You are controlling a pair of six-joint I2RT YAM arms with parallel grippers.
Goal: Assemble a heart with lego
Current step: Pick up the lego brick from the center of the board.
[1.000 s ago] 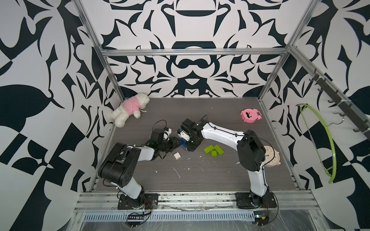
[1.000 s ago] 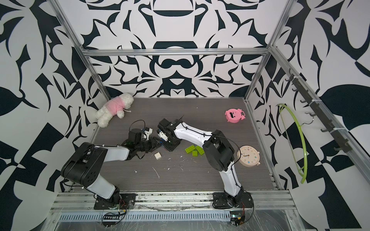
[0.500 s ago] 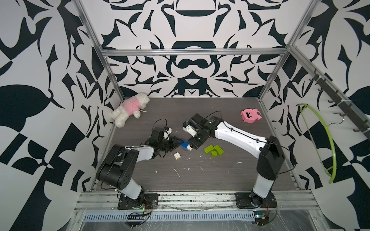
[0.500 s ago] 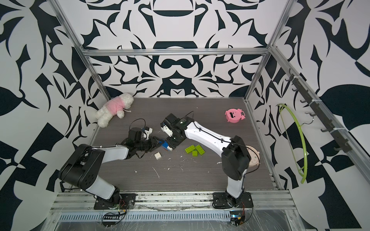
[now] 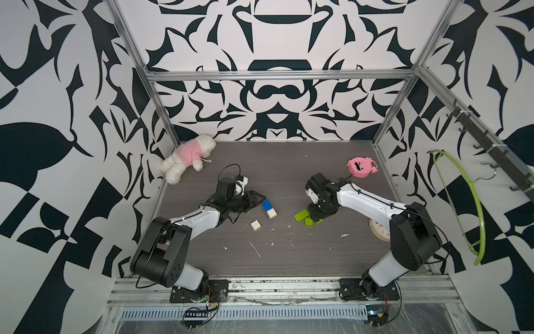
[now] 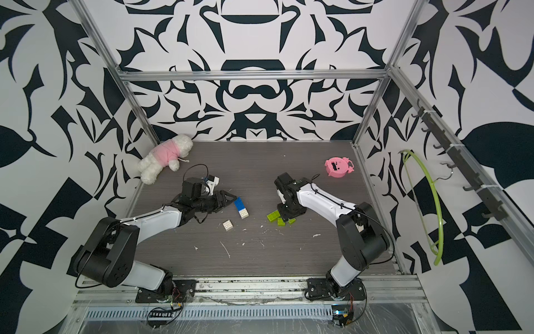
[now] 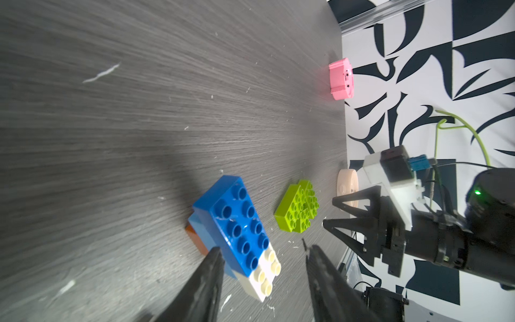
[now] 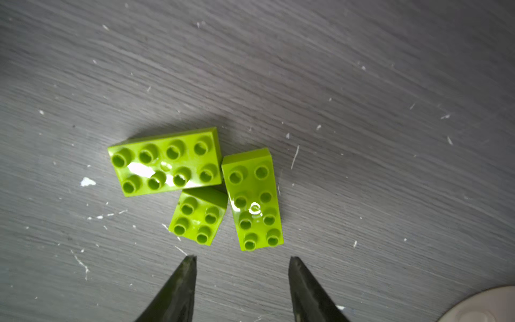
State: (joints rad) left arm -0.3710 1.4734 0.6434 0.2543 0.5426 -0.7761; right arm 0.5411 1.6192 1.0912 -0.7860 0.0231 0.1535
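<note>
At three o'clock from the stack [image 5: 268, 208], right gripper [image 8: 242, 258] has swung over the green bricks [image 8: 167, 164]; both it and left gripper [image 7: 264, 249] stand jaws apart. Greens next, likely.

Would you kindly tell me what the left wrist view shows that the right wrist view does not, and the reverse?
Only the left wrist view: the joined blue brick and white brick with an orange piece beneath, the pink toy, and the right gripper as a whole. Only the right wrist view: a clear look at the lime-green bricks as three pieces, two oblong and one square, studs up. Both: those green bricks, the grey table and the beige disc.
</note>
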